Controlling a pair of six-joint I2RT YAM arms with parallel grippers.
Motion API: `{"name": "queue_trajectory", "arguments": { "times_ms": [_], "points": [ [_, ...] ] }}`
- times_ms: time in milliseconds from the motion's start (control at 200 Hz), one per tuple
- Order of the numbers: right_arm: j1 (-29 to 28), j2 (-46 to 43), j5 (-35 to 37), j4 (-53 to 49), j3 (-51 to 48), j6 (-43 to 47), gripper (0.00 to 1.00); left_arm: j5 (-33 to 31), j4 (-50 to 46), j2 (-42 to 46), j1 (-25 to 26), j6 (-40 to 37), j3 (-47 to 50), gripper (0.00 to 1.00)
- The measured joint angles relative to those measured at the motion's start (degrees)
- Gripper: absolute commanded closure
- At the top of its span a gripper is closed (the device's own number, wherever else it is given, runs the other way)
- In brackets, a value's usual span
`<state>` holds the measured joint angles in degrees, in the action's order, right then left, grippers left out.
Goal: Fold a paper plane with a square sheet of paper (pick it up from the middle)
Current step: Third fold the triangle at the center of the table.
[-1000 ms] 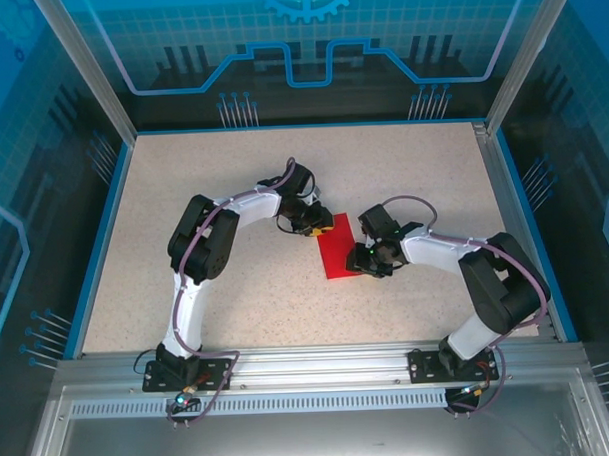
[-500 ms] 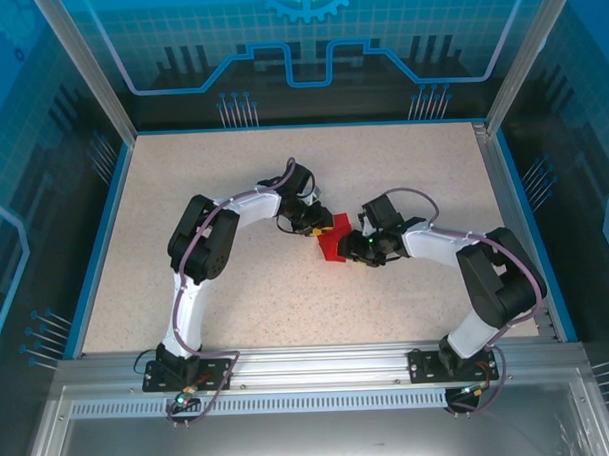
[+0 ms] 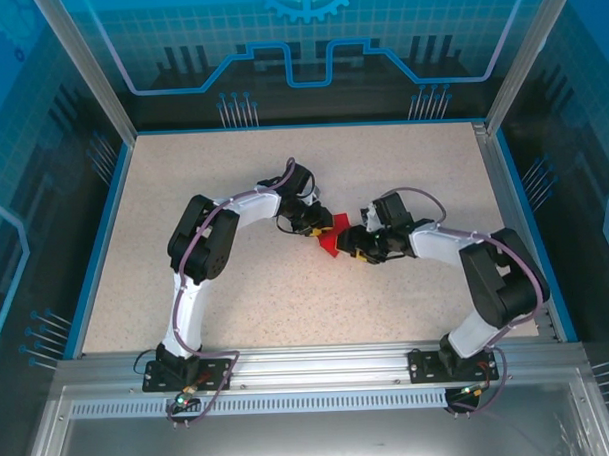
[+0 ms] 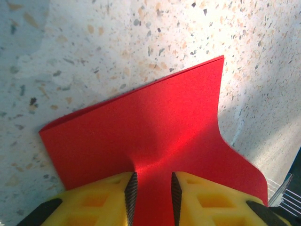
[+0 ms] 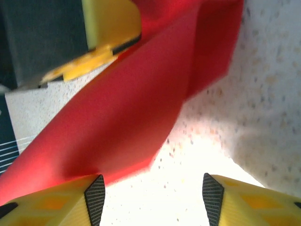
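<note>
At centre frame in the top view we see the left gripper (image 3: pixel 314 225) resting part open on the square sheet of paper (image 3: pixel 331 238), folded over on the speckled table (image 3: pixel 236 280); just right of it the right gripper (image 3: pixel 357 244) stands spread, touching the paper's edge.

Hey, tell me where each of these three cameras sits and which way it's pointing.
Top external: fixed above and behind the bases, looking down at the table; both arms show.
Left wrist: on the left gripper, facing down its fingers, which rest part open on the red paper.
Right wrist: on the right gripper, jaws open at the paper's edge.
Shared: all three see the paper; the right wrist view also catches the left gripper.
</note>
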<state>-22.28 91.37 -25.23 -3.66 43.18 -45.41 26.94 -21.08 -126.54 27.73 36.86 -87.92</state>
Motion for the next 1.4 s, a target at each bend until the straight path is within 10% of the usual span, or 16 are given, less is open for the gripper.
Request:
{"name": "queue_trajectory", "arguments": {
  "times_ms": [615, 1400],
  "points": [
    [1.11, -6.1, -5.09, 12.35, -8.44, -4.85, 0.26, 0.28, 0.0, 0.0, -0.04, 0.0, 0.0, 0.71],
    [1.75, -8.74, -5.22, 13.2, -10.56, -6.19, 0.39, 0.94, 0.55, 0.0, -0.2, 0.0, 0.33, 0.71]
  ]
}}
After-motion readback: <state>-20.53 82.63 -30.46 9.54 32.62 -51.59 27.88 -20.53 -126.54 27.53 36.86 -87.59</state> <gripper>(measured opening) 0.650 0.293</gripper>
